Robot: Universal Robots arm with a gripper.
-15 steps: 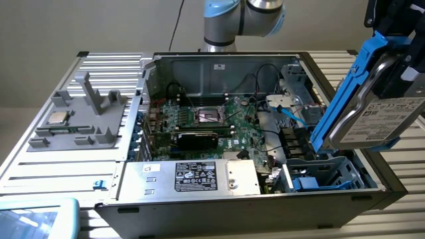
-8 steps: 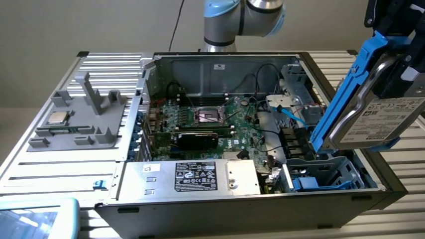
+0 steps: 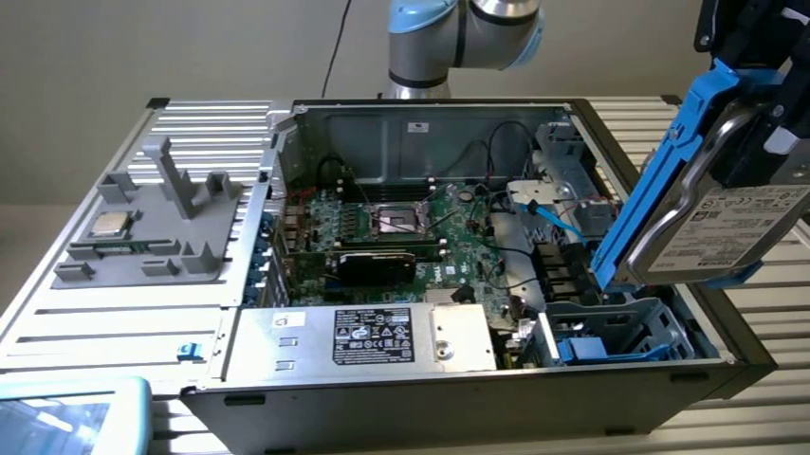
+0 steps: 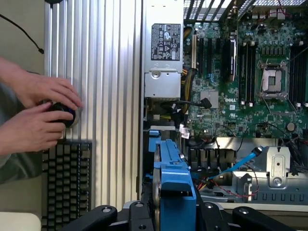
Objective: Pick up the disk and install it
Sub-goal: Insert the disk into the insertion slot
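The claw (image 3: 757,142) is half closed, clenched on the one disk (image 3: 708,223) by its blue frame; the disk hangs tilted above the drive cage (image 3: 627,327) of the one open computer case (image 3: 443,398), near the tabletop's (image 3: 101,313) edge on the exterior view's right; one processor chip (image 3: 110,225) lies apart; a person's two hands (image 4: 38,110) sit beside one keyboard (image 4: 65,183).

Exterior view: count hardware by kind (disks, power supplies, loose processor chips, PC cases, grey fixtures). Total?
Disk: 1
Power supply: 1
Loose processor chip: 1
PC case: 1
Grey fixture: 1
Total: 5
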